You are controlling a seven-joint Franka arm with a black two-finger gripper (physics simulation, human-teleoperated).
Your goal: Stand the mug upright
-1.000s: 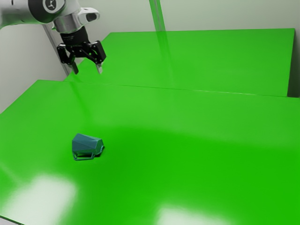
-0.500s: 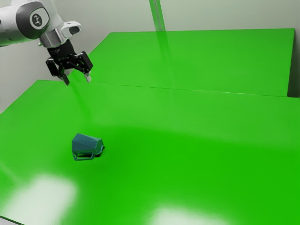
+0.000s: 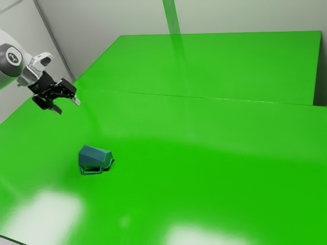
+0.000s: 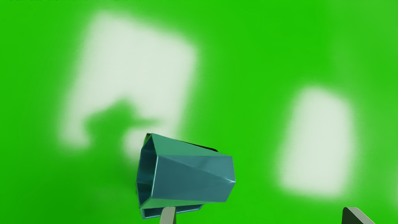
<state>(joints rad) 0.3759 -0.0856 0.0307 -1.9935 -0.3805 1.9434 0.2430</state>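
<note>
On the green table [image 3: 214, 173] | one mug [image 3: 95, 157], lying sideways | one claw [image 3: 68, 107], two fingers [image 4: 168, 216] apart

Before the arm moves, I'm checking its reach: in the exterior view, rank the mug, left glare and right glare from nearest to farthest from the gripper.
1. Mug: nearest, on its side, below the gripper and slightly toward the view's right.
2. Left glare: beyond the mug, at lower left.
3. Right glare: farthest, at the bottom edge.
</note>
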